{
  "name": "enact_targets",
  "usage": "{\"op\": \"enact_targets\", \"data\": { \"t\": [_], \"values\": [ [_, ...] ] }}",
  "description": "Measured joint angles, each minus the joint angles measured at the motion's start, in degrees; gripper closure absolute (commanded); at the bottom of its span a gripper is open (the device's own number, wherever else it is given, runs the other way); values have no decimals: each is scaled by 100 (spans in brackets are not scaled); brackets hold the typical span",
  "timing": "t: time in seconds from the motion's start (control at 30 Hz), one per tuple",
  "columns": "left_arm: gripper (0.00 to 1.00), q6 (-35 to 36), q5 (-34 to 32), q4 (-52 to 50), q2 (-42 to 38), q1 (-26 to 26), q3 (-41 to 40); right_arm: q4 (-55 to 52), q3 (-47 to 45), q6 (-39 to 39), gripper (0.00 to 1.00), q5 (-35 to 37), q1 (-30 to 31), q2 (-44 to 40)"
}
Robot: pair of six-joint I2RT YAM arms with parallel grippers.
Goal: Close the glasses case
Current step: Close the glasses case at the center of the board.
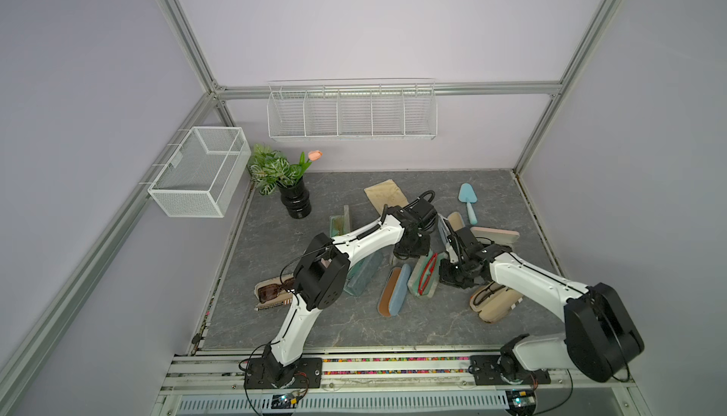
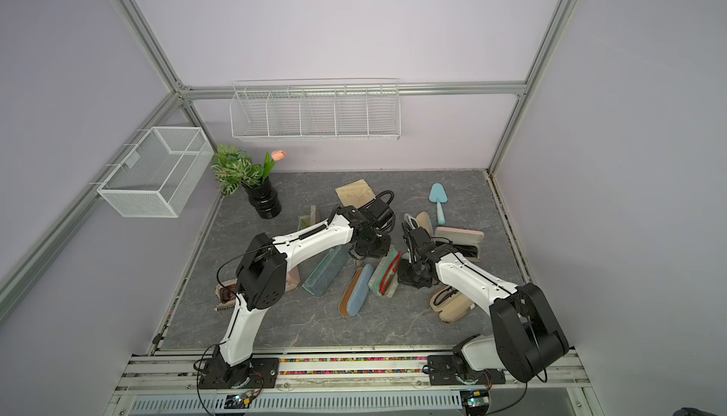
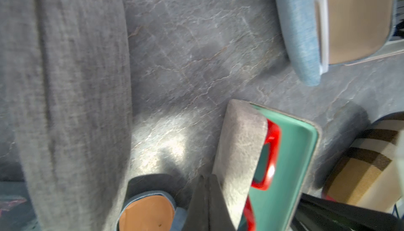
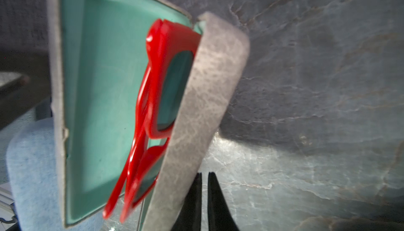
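Lying near the middle of the tabletop (image 1: 354, 327), between the two arms and just beside a blue fabric case (image 1: 393, 290), the glasses case (image 1: 423, 276) was seen partly open. Its grey halves gaped in a wedge, the teal lining was exposed, and red glasses (image 4: 153, 92) were lodged inside.

From its rigid-looking walls and suede-like skin, the case was judged light, stiff-shelled and fairly grippy. It was expected to slide or tip on the smooth stone-patterned surface sooner than deform. The glasses were judged the fragile part. In the right wrist view one end of the frame appeared to stick out past the rim, where it could be pinched if the halves were pressed together carelessly. No pinch grasp was thought necessary: the broad outer faces of the two halves were taken as the best places for contact, one pushed towards the other.

The left tool (image 3: 204, 179) was shown fully closed with nothing between its fingers. Its tips lay against or just beside the edge of one grey half, and contact could not be confirmed. The right tool (image 4: 204, 175) was closed to a mere slit, empty, close beside the outer face of the grey half nearest the glasses.
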Motion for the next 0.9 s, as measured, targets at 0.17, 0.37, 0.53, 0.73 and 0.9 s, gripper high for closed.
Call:
{"op": "enact_targets", "data": {
  "t": [0.17,0.37,0.53,0.73,0.9],
  "values": [
    [100,-42,245,98,20,-149,39,205,175,-9,88,-111,24,22],
    [100,-48,229,125,20,-197,39,170,221,-20,87,-105,44,26],
    [100,-83,199,127,20,-197,37,153,221,-20,85,-68,44,-52],
    [100,-83,105,111,-33,-197,35,59,221,-31,76,31,50,-595],
    [100,-79,-39,68,-267,-142,20,-223,221,-52,71,157,55,-1108]
  ]
}}
